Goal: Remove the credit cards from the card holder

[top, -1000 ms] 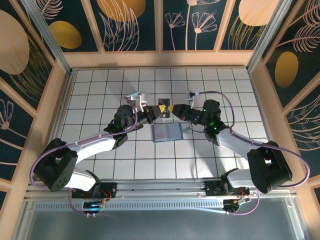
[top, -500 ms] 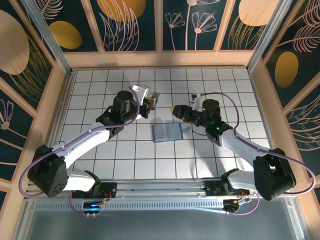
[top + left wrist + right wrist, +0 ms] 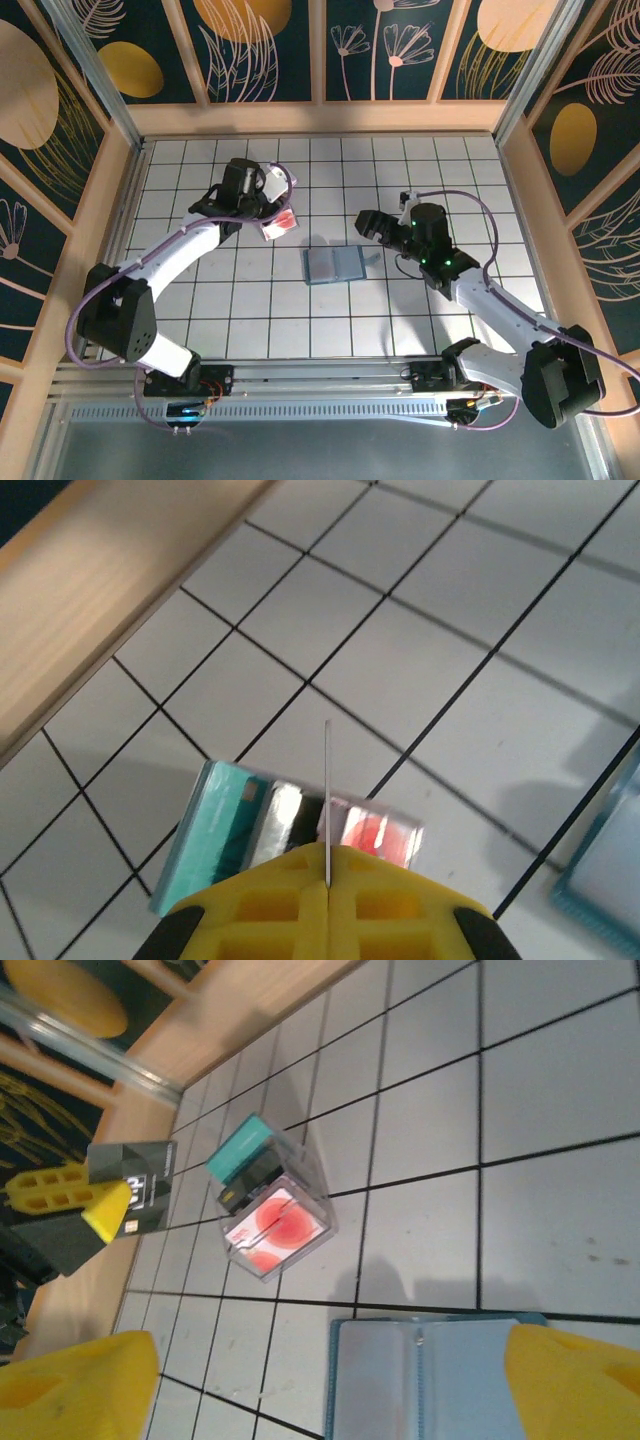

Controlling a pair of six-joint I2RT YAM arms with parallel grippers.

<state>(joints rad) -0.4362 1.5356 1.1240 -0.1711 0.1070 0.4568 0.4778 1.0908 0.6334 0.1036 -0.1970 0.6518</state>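
We had the left jaws pinching a dark card [image 3: 140, 1175] over the tabletop [image 3: 400, 320]; right jaws were spread wide; the holder [image 3: 335, 265] lay open between the arms; teal, black and red cards [image 3: 275, 1222] sat fanned near its far-left corner.

This is a robot test cell in a lab: a white gridded bench [image 3: 350, 320] boxed in by wood-framed wall panels [image 3: 260, 50] printed with leaves. The left arm [image 3: 165, 265] and right arm [image 3: 500, 305] are bolted to an aluminium rail [image 3: 320, 372].
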